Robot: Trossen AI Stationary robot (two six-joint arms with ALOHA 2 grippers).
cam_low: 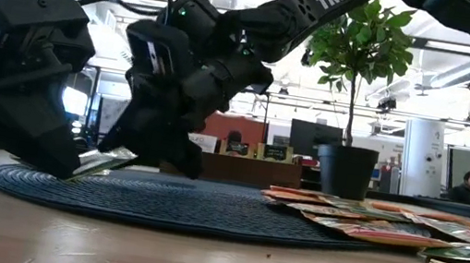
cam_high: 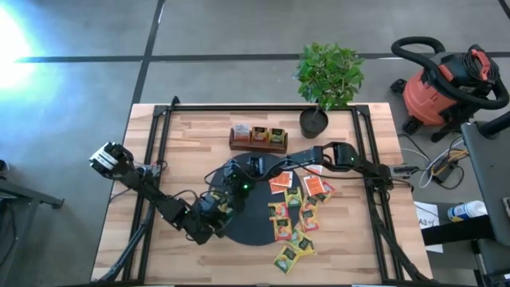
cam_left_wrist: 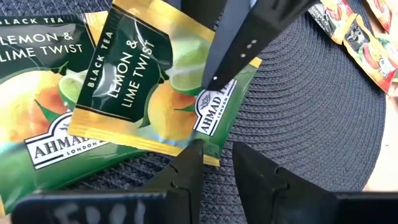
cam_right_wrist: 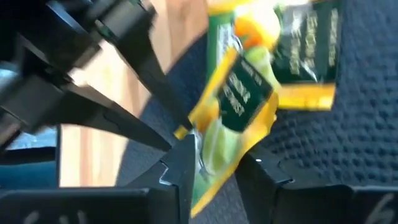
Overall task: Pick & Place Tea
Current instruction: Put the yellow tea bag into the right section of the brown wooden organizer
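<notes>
A green-and-yellow tea sachet [cam_left_wrist: 143,87] is raised above the left part of the round black mat [cam_high: 259,231]. Both grippers meet at it. My left gripper [cam_left_wrist: 214,163] reaches in from the table's left and my right gripper [cam_right_wrist: 214,177] from the right. Each is part open around this sachet. A second sachet of the same kind [cam_left_wrist: 37,112] lies flat on the mat beside it, partly under it. Several more sachets [cam_high: 299,211], orange-red, yellow and green, lie spread over the mat's right part and the wood beyond it. My left gripper has the sachet's nearest corner [cam_left_wrist: 208,155] between its fingertips, coming at a downward slant from the table's left. The sachet sticks out beyond the tips, tilted and clear of the mat [cam_low: 105,161]. My right gripper is closing on the same sachet between its two fingers at the edge beside that corner [cam_left_wrist: 214,84], slanting down from the table's right. The paper between the fingers [cam_right_wrist: 214,152] is bent. The sachet's other end stands off the mat.
A small wooden compartment box [cam_high: 259,139] with sachets stands at the table's far middle. A potted plant [cam_high: 327,80] is at the far right. Black rails run along the table's left and right edges. Bare wood lies at the near left.
</notes>
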